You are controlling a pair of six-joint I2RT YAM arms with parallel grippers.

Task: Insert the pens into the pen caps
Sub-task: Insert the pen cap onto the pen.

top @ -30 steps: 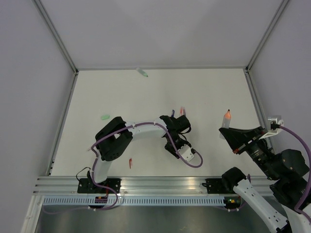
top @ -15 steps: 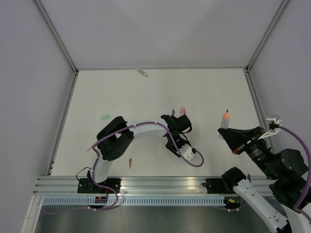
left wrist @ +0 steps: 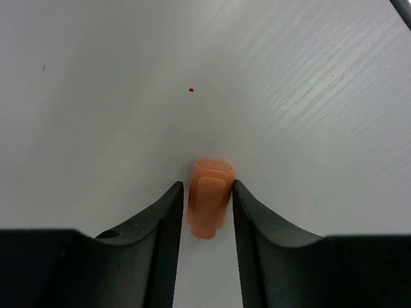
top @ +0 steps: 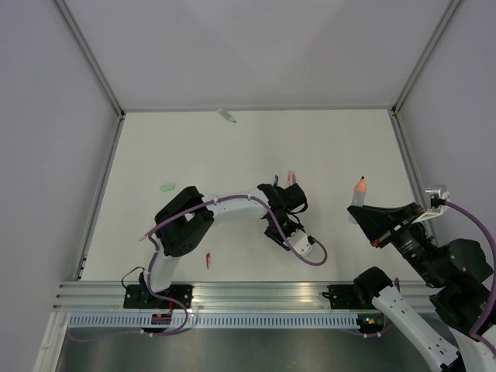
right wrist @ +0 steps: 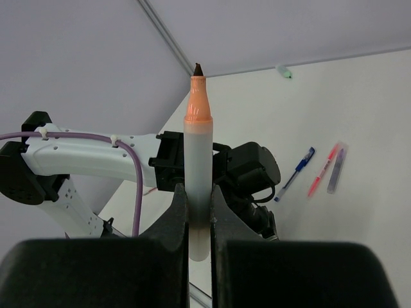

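Orange cap (left wrist: 209,205) between left tool (left wrist: 204,215) fingers

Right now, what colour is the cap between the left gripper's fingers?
Orange cap, clearest in the left wrist view.
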